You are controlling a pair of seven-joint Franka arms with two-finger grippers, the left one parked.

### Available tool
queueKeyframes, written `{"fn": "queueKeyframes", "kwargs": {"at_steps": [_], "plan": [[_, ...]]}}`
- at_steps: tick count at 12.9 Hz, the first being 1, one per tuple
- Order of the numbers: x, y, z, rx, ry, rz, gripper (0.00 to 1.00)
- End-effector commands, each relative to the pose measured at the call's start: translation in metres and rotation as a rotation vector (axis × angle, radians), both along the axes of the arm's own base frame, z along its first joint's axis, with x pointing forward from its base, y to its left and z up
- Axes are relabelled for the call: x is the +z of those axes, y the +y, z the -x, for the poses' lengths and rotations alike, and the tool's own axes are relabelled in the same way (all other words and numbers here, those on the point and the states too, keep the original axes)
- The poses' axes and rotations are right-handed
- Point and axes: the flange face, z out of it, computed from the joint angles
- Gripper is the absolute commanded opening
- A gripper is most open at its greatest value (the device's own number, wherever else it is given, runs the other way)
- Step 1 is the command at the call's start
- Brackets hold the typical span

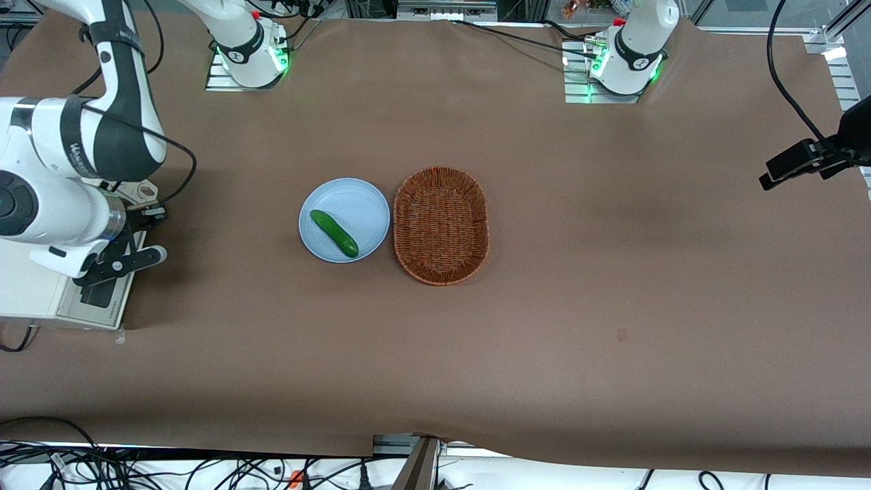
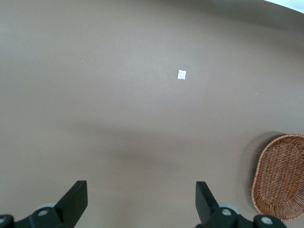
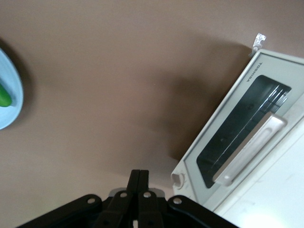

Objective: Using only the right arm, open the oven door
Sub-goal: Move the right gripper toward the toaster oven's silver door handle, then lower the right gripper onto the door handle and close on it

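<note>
The oven (image 1: 41,292) sits at the left edge of the front frame, at the working arm's end of the worktop (image 1: 612,306), largely covered by the right arm (image 1: 75,156). The gripper (image 3: 139,183) hovers above the worktop just beside the oven's front, its fingers pressed together and holding nothing. The door (image 3: 237,142) looks shut — the handle (image 3: 251,149) lies flat across the dark glass and is not yet touched. The likely trouble from here is that closed fingers cannot take the bar, and a pull from too shallow a hook could slip off or drag the light oven across the cloth instead of swinging the door. Only the wrist view shows door, glass and handle; the front view alone shows the plate (image 1: 354,197) with cucumber (image 1: 334,233) and the basket (image 1: 441,224), almost touching at mid-frame.
</note>
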Motion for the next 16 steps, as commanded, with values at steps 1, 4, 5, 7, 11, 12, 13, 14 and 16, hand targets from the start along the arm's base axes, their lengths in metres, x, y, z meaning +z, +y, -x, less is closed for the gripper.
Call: {"fn": "queueKeyframes", "kwargs": {"at_steps": [1, 4, 5, 7, 11, 12, 13, 14, 16], "plan": [[-0.017, -0.029, -0.007, 0.047, 0.011, 0.022, 0.00], [-0.028, -0.049, -0.009, 0.057, 0.033, 0.043, 0.00], [-0.029, -0.060, -0.009, 0.062, 0.039, 0.042, 0.00], [-0.033, -0.077, -0.009, 0.085, 0.049, 0.029, 0.00], [-0.037, -0.098, -0.009, 0.111, 0.063, 0.047, 0.00], [-0.037, -0.105, -0.010, 0.116, 0.059, 0.052, 0.00], [-0.041, -0.111, -0.010, 0.121, 0.061, 0.050, 0.00], [-0.044, -0.113, -0.011, 0.127, 0.062, 0.048, 0.00], [-0.045, -0.113, -0.012, 0.129, 0.061, 0.051, 0.00]]}}
